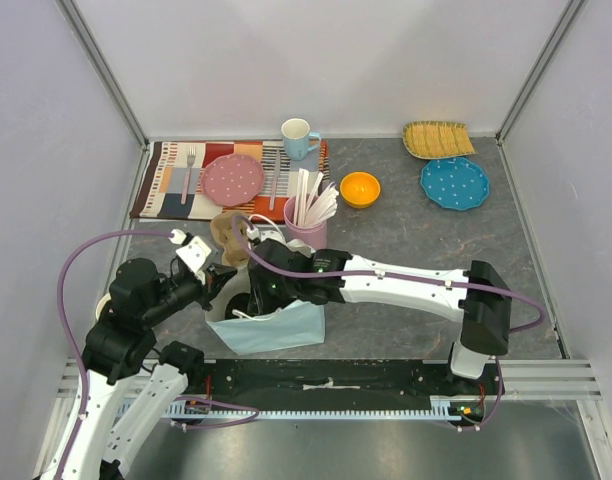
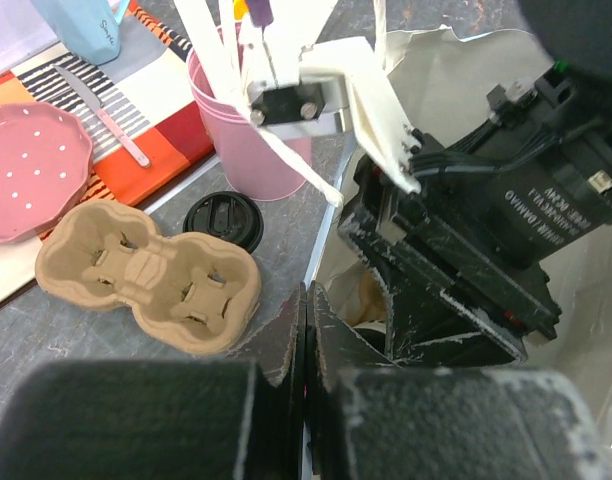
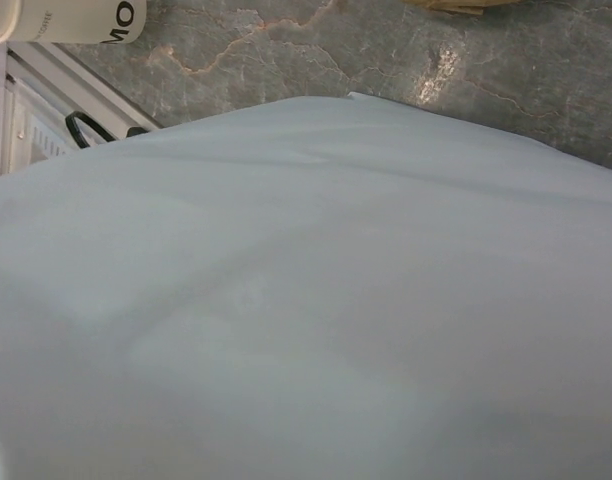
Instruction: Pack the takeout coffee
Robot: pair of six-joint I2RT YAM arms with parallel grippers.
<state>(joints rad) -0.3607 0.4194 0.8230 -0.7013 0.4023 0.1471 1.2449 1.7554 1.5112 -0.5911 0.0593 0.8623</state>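
**A:** Closest to the lens, bottom centre of the left wrist view, is the left gripper (image 2: 306,302). Its fingers are pressed together on the rim of the paper bag (image 1: 276,328).

**B:** Why pinch it there?

**A:** My guess is that it holds the mouth open and the bag upright while the other arm works inside. The right gripper (image 2: 406,290) fills the centre right, plunged into the opening.

**B:** Spread or closed?

**A:** I cannot tell. The bag hides its tips, and its own camera sees mostly pale blue paper.

**B:** And the takeout coffee?

**A:** Not plainly visible. A cream patch (image 2: 371,292) under that gripper may be the cup, already inside the bag. Further out, centre left, a black lid (image 2: 224,218) lies flat on the table (image 2: 46,340). It is just beside the cup carrier (image 2: 151,275) and below the pink cup of sticks (image 2: 241,130).
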